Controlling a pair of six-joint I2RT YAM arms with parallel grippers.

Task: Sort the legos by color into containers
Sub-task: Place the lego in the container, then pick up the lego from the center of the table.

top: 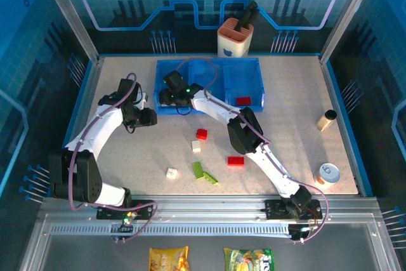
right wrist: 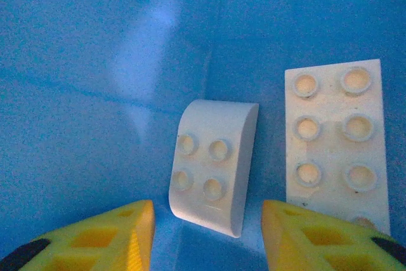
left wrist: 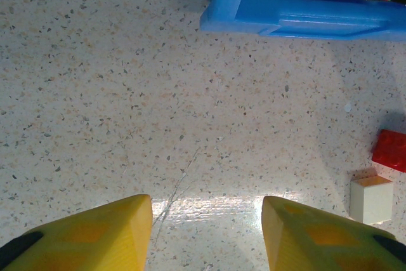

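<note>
The blue tray (top: 250,68) stands at the back middle of the table. My right gripper (top: 170,96) reaches into its left compartment. In the right wrist view it (right wrist: 208,233) is open over the blue floor. A white curved lego (right wrist: 212,166) lies loose just ahead of the gap, beside a white flat lego (right wrist: 336,141). A red lego (top: 243,101) lies in the right compartment. My left gripper (top: 151,117) hangs open and empty left of the tray (left wrist: 285,11), above bare table (left wrist: 207,233). On the table lie red (top: 202,134), white (top: 196,146), red (top: 235,161), white (top: 171,173) and green (top: 198,169) legos.
An orange-and-white cup (top: 235,39) with a black tool stands behind the tray. A tan cylinder (top: 327,120) and a tin can (top: 328,172) sit at the right side. Two snack bags (top: 169,258) lie below the rail in front.
</note>
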